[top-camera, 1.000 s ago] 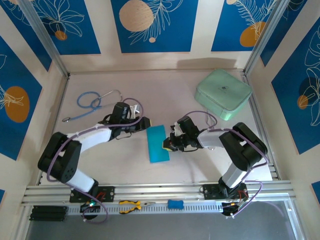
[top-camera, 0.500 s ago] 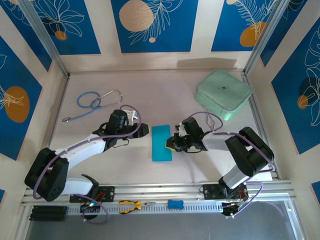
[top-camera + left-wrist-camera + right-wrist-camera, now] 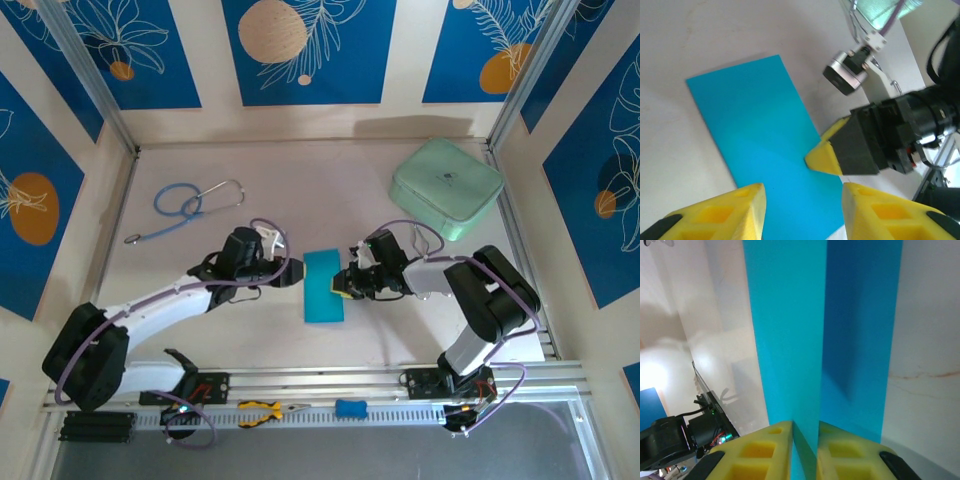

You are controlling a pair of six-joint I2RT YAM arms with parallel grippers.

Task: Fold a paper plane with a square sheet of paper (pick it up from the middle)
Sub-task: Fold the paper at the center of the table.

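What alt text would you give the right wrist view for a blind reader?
A cyan-blue sheet of paper stretches up the frame on a pale table, its near edge pinched between two yellow jaws at the bottom; its right half looks darker.

Bright, even overhead light; a soft shadow lies along the far edge of the worktop (image 3: 330, 190) at 1 o'clock. In the right wrist view, pale glare sits at 9 o'clock; the square sheet of paper (image 3: 785, 330) looks darker toward 3 o'clock.

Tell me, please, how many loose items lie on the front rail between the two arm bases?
2: yellow-handled pliers left of centre and a small blue block just to their right; anything smaller could be hidden.
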